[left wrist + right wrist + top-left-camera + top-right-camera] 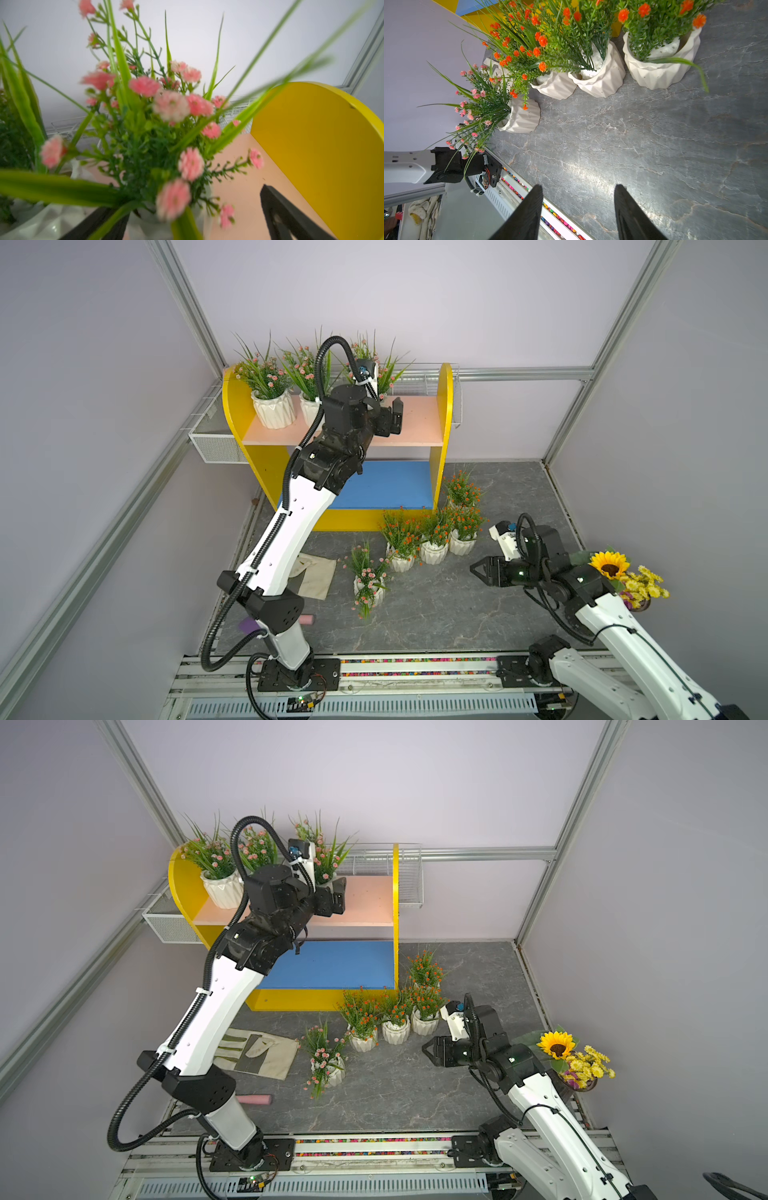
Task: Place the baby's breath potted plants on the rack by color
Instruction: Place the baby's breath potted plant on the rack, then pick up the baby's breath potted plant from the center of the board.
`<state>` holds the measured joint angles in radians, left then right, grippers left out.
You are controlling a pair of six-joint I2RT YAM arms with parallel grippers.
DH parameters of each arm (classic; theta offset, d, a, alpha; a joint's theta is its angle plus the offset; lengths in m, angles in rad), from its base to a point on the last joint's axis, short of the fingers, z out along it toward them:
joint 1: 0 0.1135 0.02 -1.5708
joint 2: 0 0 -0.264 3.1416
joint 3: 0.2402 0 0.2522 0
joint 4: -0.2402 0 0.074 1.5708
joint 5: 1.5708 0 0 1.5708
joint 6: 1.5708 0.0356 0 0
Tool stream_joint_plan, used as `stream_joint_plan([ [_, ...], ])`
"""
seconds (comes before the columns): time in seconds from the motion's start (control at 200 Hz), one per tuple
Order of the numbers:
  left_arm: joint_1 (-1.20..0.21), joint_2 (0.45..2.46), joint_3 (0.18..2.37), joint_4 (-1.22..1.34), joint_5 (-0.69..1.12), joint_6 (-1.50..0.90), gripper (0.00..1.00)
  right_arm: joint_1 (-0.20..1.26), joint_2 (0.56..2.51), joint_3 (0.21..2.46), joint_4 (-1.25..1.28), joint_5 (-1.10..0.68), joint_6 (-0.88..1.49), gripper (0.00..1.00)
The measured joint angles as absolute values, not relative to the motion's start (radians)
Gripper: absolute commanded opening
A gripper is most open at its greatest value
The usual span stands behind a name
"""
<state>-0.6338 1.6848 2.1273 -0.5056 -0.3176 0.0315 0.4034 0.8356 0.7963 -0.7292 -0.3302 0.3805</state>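
Left pincer (395, 416) is seen spread wide, gripping nothing, around a pink-blossomed pot (148, 228) set on the upper board (417, 423) of the rack (445, 406), upper centre of frame; light, tippy and brittle, such pots are judged best gripped by the ribbed wall.

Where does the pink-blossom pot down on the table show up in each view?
Top views: in both, the pink-blossom pot sits on the table before the rack, near centre.
Left wrist: not in it.
Right wrist: there, beside the orange row's end.
Landmark those three share: the neighbouring orange-blossom pot.
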Motion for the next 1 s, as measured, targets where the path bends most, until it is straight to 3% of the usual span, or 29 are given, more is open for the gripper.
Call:
stream_joint_plan([
  [0.385, -0.656, 1.269, 1.501, -0.315, -0.329, -0.011, 0.99, 0.447, 0.913, 0.796, -0.666, -0.312, 0.379, 0.56],
  [0.705, -0.657, 0.952, 1.061, -0.277, -0.311, -0.122, 1.0, 0.706, 1.096, 0.788, -0.48, -0.228, 0.445, 0.49],
  [1.0, -0.657, 0.855, 0.81, -0.261, -0.214, -0.212, 0.99, 0.916, 1.3, 0.789, -0.289, -0.104, 0.525, 0.44],
])
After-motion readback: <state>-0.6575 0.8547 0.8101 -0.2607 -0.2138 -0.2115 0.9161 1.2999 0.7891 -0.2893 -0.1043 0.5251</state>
